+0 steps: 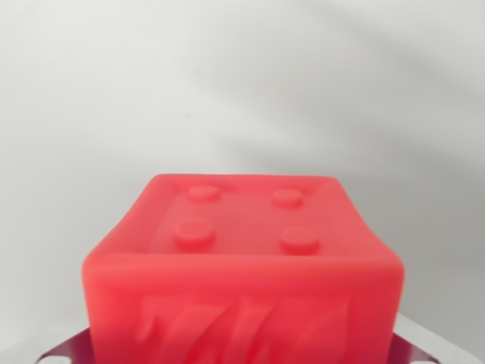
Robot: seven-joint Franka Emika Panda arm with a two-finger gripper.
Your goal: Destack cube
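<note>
Tool (pixel 242 350) gripping — 1 red cube (pixel 242 265), 4 round studs (pixel 194 232) on top

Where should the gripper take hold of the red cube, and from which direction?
Probably from above, closing on the two opposite side walls of the red cube. Its studded top faces up and sits level, and its front side has a raised pattern. The gripper's fingertips are visible on either side of the cube.

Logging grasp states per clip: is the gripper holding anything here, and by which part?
Yes, the red cube, by two opposite sides. The red cube fills the lower wrist view, studs up, and gripper fingers show on both sides, holding it.
</note>
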